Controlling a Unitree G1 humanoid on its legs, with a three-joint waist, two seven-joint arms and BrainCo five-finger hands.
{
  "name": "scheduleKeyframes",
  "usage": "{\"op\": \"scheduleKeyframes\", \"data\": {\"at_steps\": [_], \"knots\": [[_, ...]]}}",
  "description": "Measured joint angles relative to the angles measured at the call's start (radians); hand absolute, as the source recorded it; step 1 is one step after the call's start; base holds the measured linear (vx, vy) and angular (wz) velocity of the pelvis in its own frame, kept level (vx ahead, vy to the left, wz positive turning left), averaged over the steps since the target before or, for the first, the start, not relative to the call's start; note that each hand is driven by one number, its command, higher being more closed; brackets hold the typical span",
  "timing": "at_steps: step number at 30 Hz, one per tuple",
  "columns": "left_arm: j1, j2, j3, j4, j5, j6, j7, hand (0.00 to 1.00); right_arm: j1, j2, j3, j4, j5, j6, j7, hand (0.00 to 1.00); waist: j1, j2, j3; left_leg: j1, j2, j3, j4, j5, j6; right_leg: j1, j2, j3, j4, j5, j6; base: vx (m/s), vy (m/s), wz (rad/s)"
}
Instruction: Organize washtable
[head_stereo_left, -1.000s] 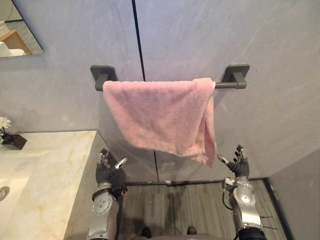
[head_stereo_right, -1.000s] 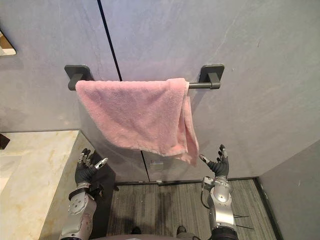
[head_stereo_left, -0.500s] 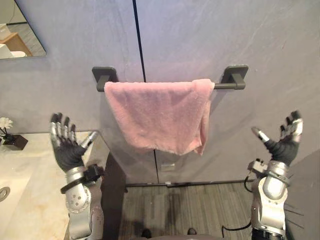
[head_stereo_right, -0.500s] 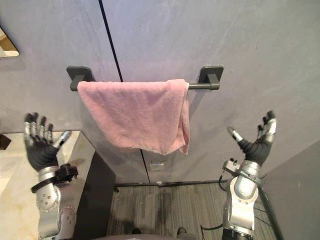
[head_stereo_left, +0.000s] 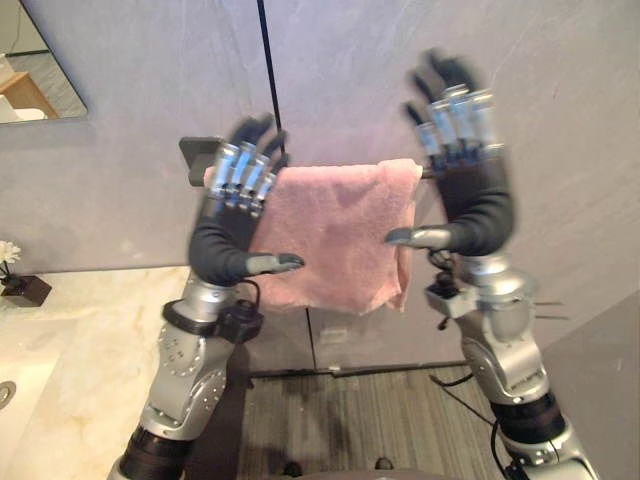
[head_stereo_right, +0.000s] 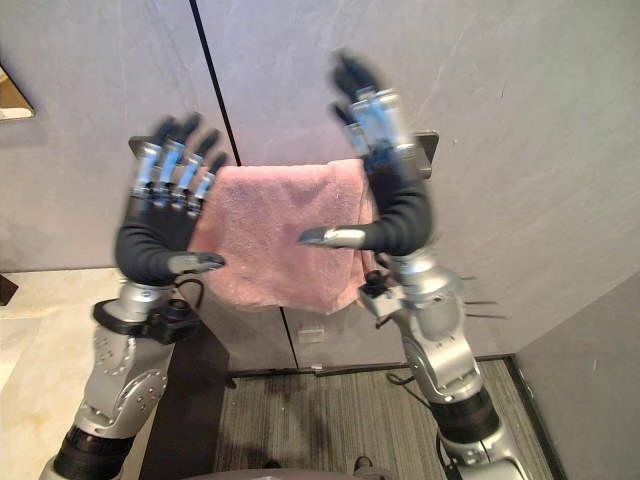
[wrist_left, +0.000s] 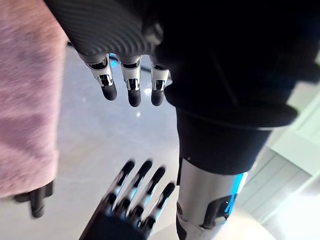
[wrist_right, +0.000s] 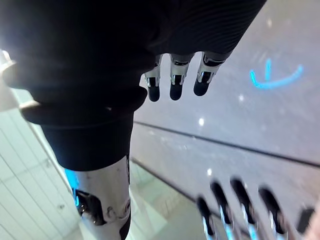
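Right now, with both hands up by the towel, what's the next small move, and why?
Probably close both hands on the top corners of the pink towel. The left hand and right hand hover at its two ends, fingers straight, holding nothing, and the towel hangs unevenly, doubled over at its right edge.

Both eye views look out from the head at the towel rail (head_stereo_left: 196, 150) on the wall (head_stereo_left: 570, 100). They share the pink towel (head_stereo_left: 335, 235) on it, the left hand (head_stereo_left: 225, 245) and right hand (head_stereo_left: 478, 205) in front of it, and the worktop (head_stereo_left: 80, 330) below-left of it. Each wrist view looks from very close along its own fingers (wrist_left: 131, 90) toward that wall.
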Motion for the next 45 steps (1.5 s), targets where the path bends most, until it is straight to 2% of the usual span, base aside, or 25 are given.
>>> {"op": "scheduleKeyframes", "data": {"at_steps": [3, 9, 12, 15, 22, 28, 30, 33, 37, 45], "knots": [[-0.002, 0.01, -0.043, 0.068, -0.007, 0.022, -0.026, 0.0, -0.005, -0.042, 0.074, 0.073, 0.01, 0.028, 0.039, 0.0, 0.003, 0.0, 0.0, -0.006, 0.0, 0.001, 0.0, 0.0, 0.0, -0.005, 0.0, 0.002, 0.002, 0.0, 0.0, 0.0, 0.0, 0.0], [0.0, 0.03, -0.106, 0.223, 0.008, 0.062, -0.028, 0.0, -0.013, -0.11, 0.18, 0.234, 0.009, 0.064, 0.086, 0.0, 0.003, 0.0, -0.001, -0.019, 0.0, 0.011, 0.0, 0.0, 0.0, -0.029, 0.001, 0.015, 0.013, 0.0, 0.0, -0.03, -0.019, -0.05], [0.001, 0.027, -0.117, 0.286, 0.041, 0.075, -0.024, 0.0, -0.013, -0.112, 0.208, 0.289, -0.007, 0.081, 0.093, 0.0, 0.001, 0.0, -0.001, -0.022, 0.001, 0.012, 0.0, 0.001, 0.001, -0.033, 0.001, 0.02, 0.012, 0.0, 0.0, -0.01, -0.006, -0.01], [0.01, 0.012, -0.118, 0.378, 0.118, 0.096, -0.008, 0.0, -0.009, -0.109, 0.238, 0.372, -0.06, 0.102, 0.099, 0.0, 0.002, 0.0, -0.001, -0.029, 0.001, 0.01, 0.0, 0.001, 0.001, -0.036, 0.001, 0.022, 0.01, 0.001, -0.001, 0.0, 0.0, 0.0], [0.039, -0.04, -0.111, 0.481, 0.23, 0.108, 0.024, 0.0, 0.04, -0.082, 0.228, 0.446, -0.171, 0.121, 0.095, 0.0, 0.004, -0.001, -0.002, -0.05, 0.001, 0.006, 0.005, 0.001, 0.001, -0.053, 0.001, 0.019, 0.009, 0.001, -0.002, 0.0, -0.008, 0.01], [0.046, -0.131, -0.066, 0.548, 0.327, 0.119, 0.063, 0.0, 0.134, 0.011, 0.101, 0.493, -0.256, 0.122, 0.067, 0.0, 0.008, -0.001, -0.002, -0.053, 0.002, 0.003, 0.006, 0.0, 0.001, -0.054, 0.0, 0.017, 0.009, 0.001, -0.002, -0.02, -0.012, 0.01], [0.047, -0.163, 0.021, 0.57, 0.329, 0.119, 0.107, 0.0, 0.174, 0.029, 0.012, 0.532, -0.28, 0.135, 0.034, 0.0, 0.007, -0.001, -0.002, -0.053, 0.002, 0.002, 0.006, 0.0, 0.001, -0.054, 0.0, 0.017, 0.01, 0.001, -0.002, -0.04, -0.018, 0.0], [0.059, -0.161, 0.091, 0.579, 0.343, 0.119, 0.145, 0.0, 0.213, 0.03, -0.078, 0.548, -0.292, 0.142, 0.003, 0.0, 0.002, -0.001, -0.002, -0.053, 0.002, 0.002, 0.006, 0.001, 0.001, -0.054, 0.001, 0.017, 0.01, 0.001, -0.002, -0.01, -0.006, 0.0], [0.062, -0.161, 0.115, 0.606, 0.371, 0.119, 0.173, 0.0, 0.236, 0.055, -0.163, 0.548, -0.313, 0.142, -0.035, 0.0, -0.001, -0.001, -0.002, -0.052, 0.002, 0.0, 0.006, 0.001, 0.0, -0.053, 0.002, 0.007, 0.01, 0.001, -0.001, 0.0, 0.0, 0.0], [0.079, -0.161, 0.254, 0.647, 0.387, 0.119, 0.222, 0.0, 0.268, 0.099, -0.3, 0.551, -0.315, 0.142, -0.081, 0.0, -0.006, -0.005, -0.004, -0.05, 0.0, -0.002, 0.006, 0.001, 0.0, -0.049, 0.0, 0.001, 0.002, 0.007, 0.001, -0.02, -0.008, 0.0]]}}
